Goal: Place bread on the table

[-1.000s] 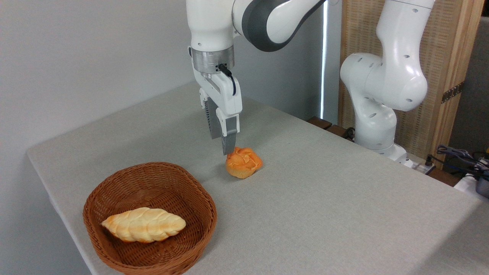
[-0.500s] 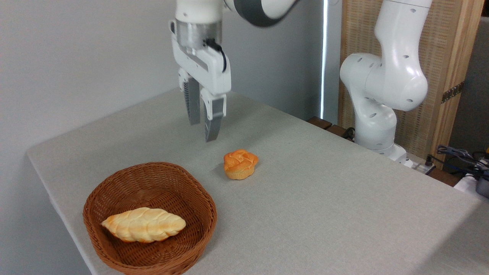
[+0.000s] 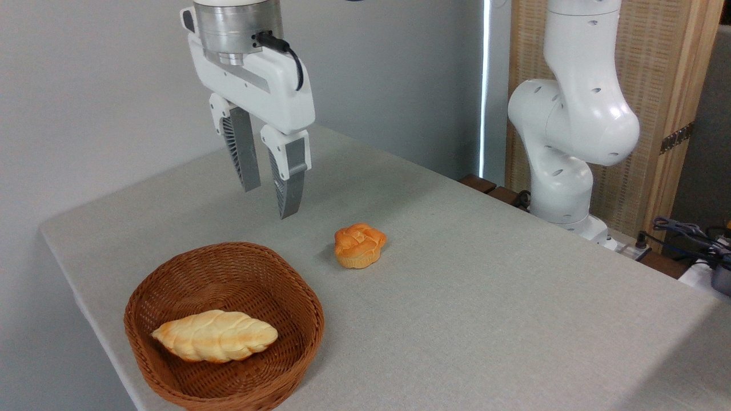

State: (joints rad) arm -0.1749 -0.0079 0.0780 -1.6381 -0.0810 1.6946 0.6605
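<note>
The bread [image 3: 359, 245] sits upright on the bench [image 3: 485, 297], clear of the basket [image 3: 171, 371], below and to the right of the raised hand [image 3: 268, 200], which hangs empty with fingers parted.

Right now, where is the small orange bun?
The bun sits on the table near the picture's middle, just right of the wicker basket, and below and right of the open, empty gripper.

White arm [image 3: 577, 114], silver wrist ring, blk cable, grey ribbed jaws
</note>
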